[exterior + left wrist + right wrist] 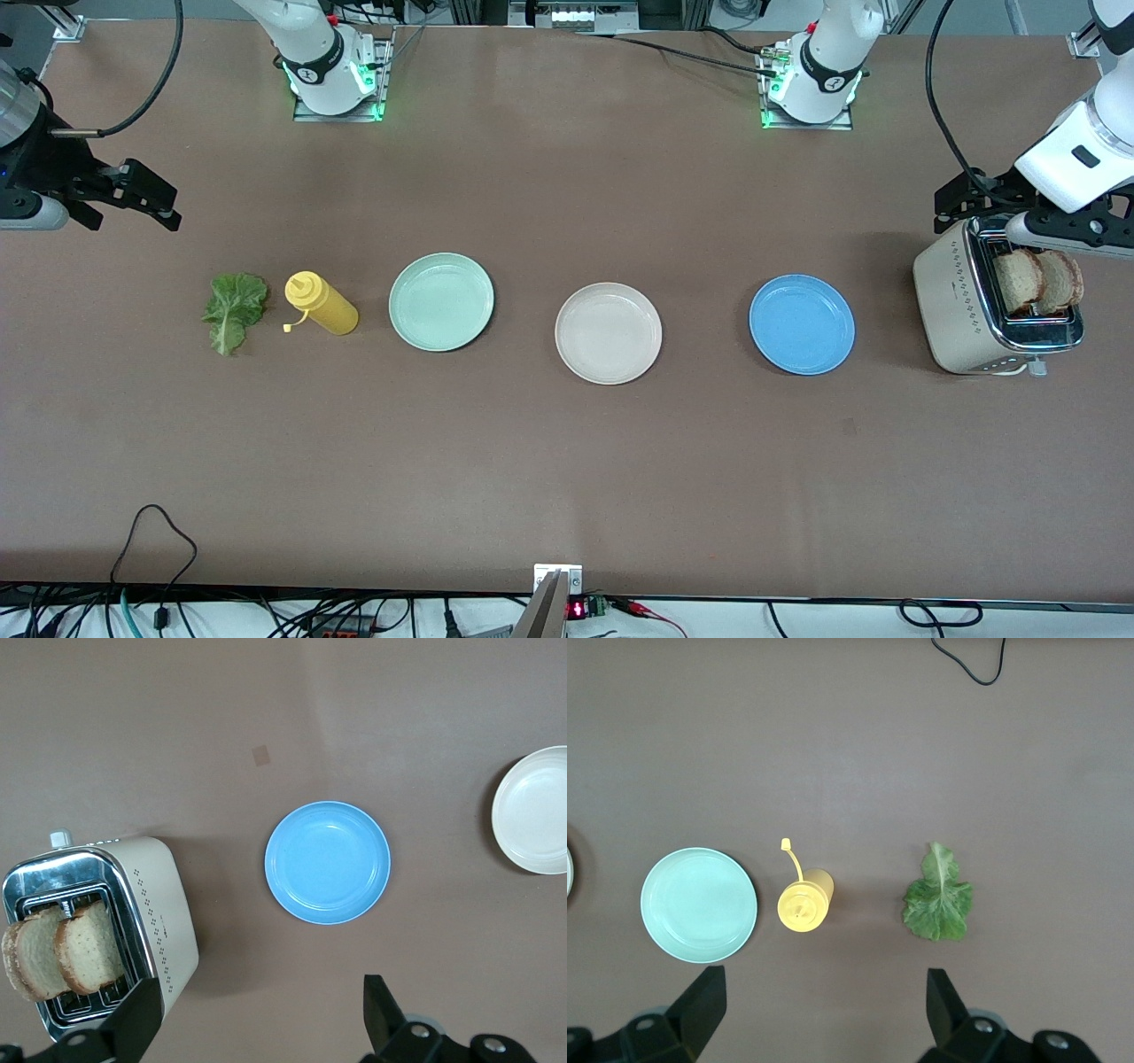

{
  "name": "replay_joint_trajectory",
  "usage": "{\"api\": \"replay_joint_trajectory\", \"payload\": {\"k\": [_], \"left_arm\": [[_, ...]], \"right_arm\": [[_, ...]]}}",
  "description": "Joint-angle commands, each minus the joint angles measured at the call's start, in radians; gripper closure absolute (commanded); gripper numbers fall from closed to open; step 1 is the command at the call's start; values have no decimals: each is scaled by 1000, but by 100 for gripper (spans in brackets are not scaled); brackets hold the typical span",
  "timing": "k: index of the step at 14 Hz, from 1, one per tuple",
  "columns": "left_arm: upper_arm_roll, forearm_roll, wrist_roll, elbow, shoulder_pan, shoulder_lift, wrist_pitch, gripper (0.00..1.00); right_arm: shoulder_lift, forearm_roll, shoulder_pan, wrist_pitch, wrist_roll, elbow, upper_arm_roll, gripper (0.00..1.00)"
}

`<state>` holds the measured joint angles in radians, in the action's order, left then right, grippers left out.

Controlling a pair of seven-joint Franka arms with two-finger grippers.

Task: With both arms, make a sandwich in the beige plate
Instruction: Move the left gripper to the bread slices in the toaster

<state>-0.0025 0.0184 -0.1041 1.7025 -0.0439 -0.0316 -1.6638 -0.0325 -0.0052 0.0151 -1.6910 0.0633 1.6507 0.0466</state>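
The beige plate (609,332) sits empty at mid-table and also shows in the left wrist view (536,811). Two bread slices (1036,281) stand in a toaster (961,301) at the left arm's end; they also show in the left wrist view (62,948). A green lettuce leaf (235,310) lies flat at the right arm's end and shows in the right wrist view (939,899). My left gripper (961,202) is open and empty, up over the toaster's edge (260,1014). My right gripper (146,199) (824,1005) is open and empty, up over bare table beside the lettuce.
A mint green plate (441,301) and a yellow squeeze bottle (321,304) lie between the lettuce and the beige plate. A blue plate (802,323) lies between the beige plate and the toaster. Cables trail at the table's edge nearest the camera (155,532).
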Motion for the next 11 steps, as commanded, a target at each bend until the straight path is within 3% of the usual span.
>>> {"api": "replay_joint_trajectory", "payload": {"k": [1, 11], "left_arm": [[1, -6, 3, -33, 4, 13, 26, 0], [9, -8, 6, -47, 3, 36, 85, 0]], "right_arm": [[-9, -7, 2, 1, 10, 11, -1, 0], [-7, -7, 2, 1, 10, 11, 1, 0]]}}
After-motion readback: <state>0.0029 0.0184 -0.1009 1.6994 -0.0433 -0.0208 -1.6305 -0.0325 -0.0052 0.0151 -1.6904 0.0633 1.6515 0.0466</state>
